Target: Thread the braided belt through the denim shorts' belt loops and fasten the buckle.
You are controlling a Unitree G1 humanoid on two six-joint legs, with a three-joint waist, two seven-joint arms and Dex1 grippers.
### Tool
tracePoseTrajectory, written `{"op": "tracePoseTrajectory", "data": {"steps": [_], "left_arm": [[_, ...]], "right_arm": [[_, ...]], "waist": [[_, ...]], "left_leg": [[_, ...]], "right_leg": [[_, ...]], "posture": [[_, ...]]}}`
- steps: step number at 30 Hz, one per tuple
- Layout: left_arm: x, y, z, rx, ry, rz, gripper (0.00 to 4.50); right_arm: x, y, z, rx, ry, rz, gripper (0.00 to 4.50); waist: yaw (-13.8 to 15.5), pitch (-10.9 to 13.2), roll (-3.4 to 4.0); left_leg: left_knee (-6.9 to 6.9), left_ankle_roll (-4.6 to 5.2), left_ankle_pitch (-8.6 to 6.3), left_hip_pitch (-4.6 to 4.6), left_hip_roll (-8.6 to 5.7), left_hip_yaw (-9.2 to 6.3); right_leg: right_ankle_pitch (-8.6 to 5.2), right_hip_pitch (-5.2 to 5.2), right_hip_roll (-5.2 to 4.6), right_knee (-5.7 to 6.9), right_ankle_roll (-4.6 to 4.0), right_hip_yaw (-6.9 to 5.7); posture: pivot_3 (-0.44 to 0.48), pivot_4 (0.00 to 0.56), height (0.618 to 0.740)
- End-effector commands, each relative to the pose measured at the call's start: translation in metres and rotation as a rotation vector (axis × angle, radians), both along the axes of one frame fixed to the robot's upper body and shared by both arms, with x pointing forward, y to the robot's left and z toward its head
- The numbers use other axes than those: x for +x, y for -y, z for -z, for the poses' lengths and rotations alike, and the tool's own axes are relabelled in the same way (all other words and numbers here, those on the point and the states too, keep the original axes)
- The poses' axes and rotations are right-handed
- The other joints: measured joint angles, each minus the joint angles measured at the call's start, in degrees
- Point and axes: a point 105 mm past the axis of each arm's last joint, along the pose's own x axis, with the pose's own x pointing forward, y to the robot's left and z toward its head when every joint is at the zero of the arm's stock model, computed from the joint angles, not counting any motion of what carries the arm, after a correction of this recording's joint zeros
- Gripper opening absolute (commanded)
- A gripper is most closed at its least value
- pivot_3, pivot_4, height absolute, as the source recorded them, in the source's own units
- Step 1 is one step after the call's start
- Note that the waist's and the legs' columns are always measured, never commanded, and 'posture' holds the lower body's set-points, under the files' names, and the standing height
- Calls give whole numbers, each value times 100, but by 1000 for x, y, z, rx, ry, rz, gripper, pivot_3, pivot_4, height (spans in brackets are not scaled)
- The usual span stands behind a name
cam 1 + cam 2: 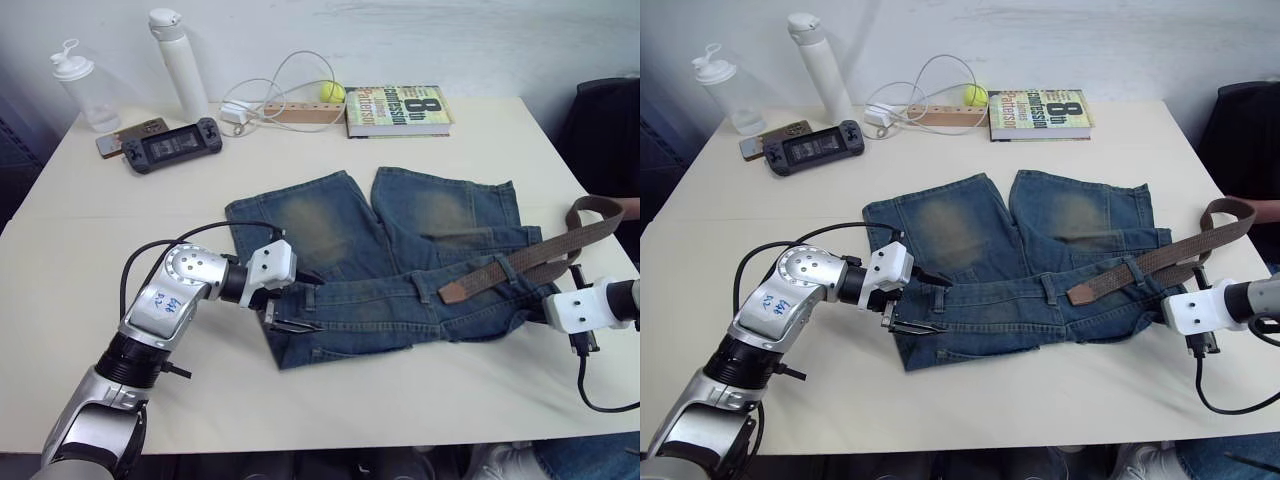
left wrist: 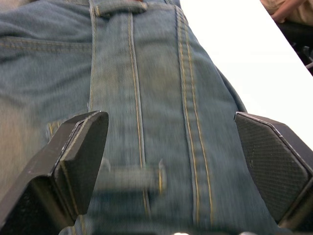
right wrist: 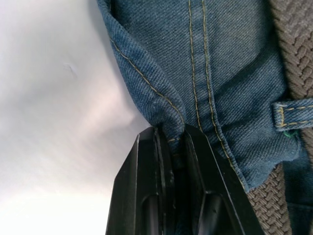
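The shorts (image 1: pixel 380 260) lie flat in the middle of the tabletop (image 1: pixel 90 250), waistband toward me and legs pointing away. My left gripper (image 1: pixel 290 305) hovers low over the left end of the waistband, its jaws spread wide; in the left wrist view the two fingers (image 2: pixel 80 156) stand on either side of the band's stitched seams, with a loop (image 2: pixel 129 178) lying between them. My right gripper (image 3: pixel 173 147) is at the right end of the waistband, at the denim's edge; its jaws are pressed together, pinching a fold of the waistband's corner, as the right wrist view shows.

The belt (image 1: pixel 530 255) runs diagonally across the right side of the shorts. Its tan tip (image 1: pixel 455 290) rests on the waistband near the middle, and the strap passes under a loop (image 3: pixel 293 113) just beside my right gripper. From there it goes up and off the shorts to the right, where it curls over near the tabletop's edge. I cannot make out the buckle.

At the far side of the tabletop stand two bottles (image 1: pixel 180 60), a handheld console (image 1: pixel 172 145), a white cable (image 1: pixel 290 85), a tennis ball (image 1: pixel 332 92) and a book (image 1: pixel 398 110).
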Motion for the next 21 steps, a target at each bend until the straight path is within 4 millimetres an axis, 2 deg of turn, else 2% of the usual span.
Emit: {"op": "tracePoseTrajectory", "data": {"steps": [1, 3, 6, 8, 10, 14, 16, 19, 21], "left_arm": [[-5, 4, -8, -22, 33, 13, 4500], [-6, 5, -8, -26, 31, 10, 4500], [-6, 6, -9, -40, 21, -1, 4500], [-2, 7, -10, -51, 20, -23, 4500], [0, 9, -12, -64, 21, -43, 4500], [5, 16, -18, -109, 28, -85, 4500], [7, 19, -21, -126, 37, -104, 4500], [7, 23, -25, -153, 42, -127, 4500], [5, 25, -29, -175, 43, -141, 4500]], "right_arm": [[-9, 17, 4, -34, -78, 69, 1255], [-12, 22, -3, -38, -90, 84, 2116], [-17, 23, -32, -9, -77, 110, 3440], [-15, 17, -55, 82, -62, 168, 4436], [-14, 9, -72, 189, -60, 235, 4436], [6, -29, -104, 695, 10, 471, 4436], [7, -39, -108, 907, -30, 602, 4436], [8, -49, -102, 1123, -97, 760, 4436], [8, -51, -97, 1294, -200, 885, 4436]], "waist": [[13, -1, 1], [44, -1, 2], [111, 4, 18], [103, 8, 35], [84, 5, 48], [41, 4, 49], [59, 4, 47], [108, 5, 46], [150, 5, 46]], "left_leg": [[3, 0, 0, -1, 0, 0], [5, 1, -1, -1, 0, 0], [3, 1, -1, -7, 0, -5], [5, 4, -3, -16, -3, -3], [8, 6, -3, -18, -3, 1], [11, -5, -9, -9, 13, -1], [13, -12, -12, -7, 16, -3], [15, -11, -13, -15, 14, -5], [15, -5, -16, -19, 10, -5]], "right_leg": [[0, 0, 0, 2, 0, 1], [0, 0, -1, 3, 0, 1], [0, -3, -2, 2, 0, -3], [0, -11, -4, 4, 0, -1], [0, -13, -5, 7, 0, 4], [0, -11, 10, 18, -2, 10], [0, -12, 13, 24, -3, 12], [0, -17, 11, 27, -3, 10], [0, -18, 8, 33, -3, 10]], "posture": [[0, 150, 734], [0, 150, 734], [0, 150, 734], [0, 150, 734], [0, 150, 734], [0, 150, 734], [0, 150, 734], [0, 150, 734], [0, 150, 734]]}}
